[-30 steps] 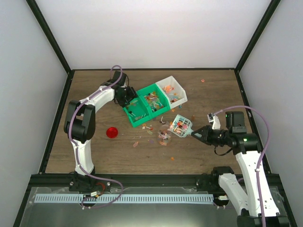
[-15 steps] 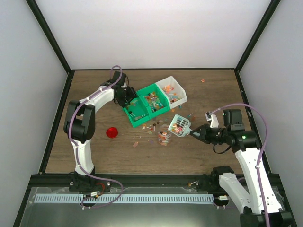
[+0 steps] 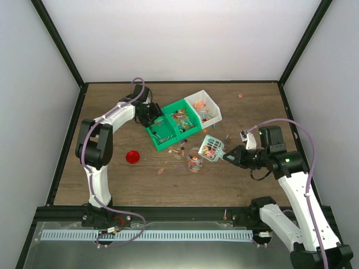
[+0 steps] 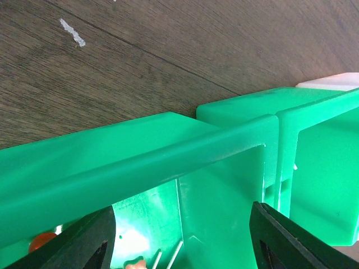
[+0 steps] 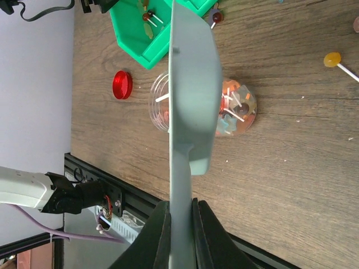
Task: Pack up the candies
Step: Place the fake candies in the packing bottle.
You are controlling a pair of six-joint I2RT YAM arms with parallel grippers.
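Scoop point(image 3: 219, 144) w/ candies point(image 3: 209, 149) shifted left; right end effector point(image 3: 231, 158) clamped on it, left end effector point(image 3: 150, 115) open.

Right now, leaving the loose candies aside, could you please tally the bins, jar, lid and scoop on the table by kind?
green bins: 2
white bin: 1
clear jar: 1
red lid: 1
scoop: 1
Total: 6
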